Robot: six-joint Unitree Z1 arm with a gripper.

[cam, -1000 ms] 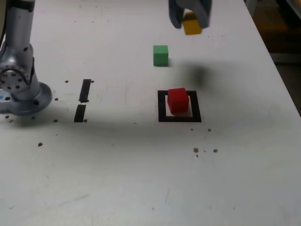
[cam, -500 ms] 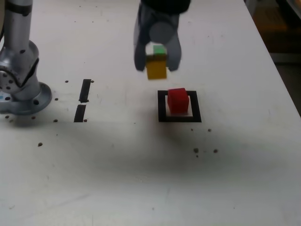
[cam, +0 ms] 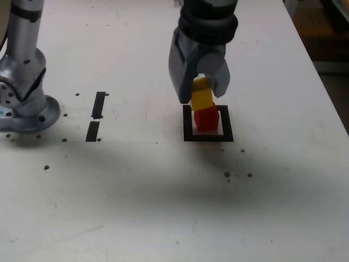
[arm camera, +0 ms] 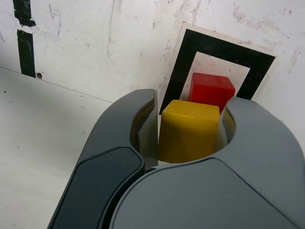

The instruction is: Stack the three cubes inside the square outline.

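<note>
exterior view – gripper (cam: 202, 93) clamped on yellow cube (cam: 202, 97), green cube hidden, red cube (cam: 206, 118) half-covered

The arm's silver base column (cam: 22, 71) is standing at the exterior view's left, on its round foot. The black ribbed wrist section (cam: 208, 24) is reaching in from the far side and pointing downward toward the table. The gripper (cam: 200, 93) is hanging below it with both grey jaws directed down. The jaws are clamping the yellow cube (cam: 202, 96) between them, one on each side. In the wrist view, the gripper (arm camera: 190, 129) is showing both curved jaws pressing flat against the opposite faces of the yellow cube (arm camera: 189, 130).
</note>
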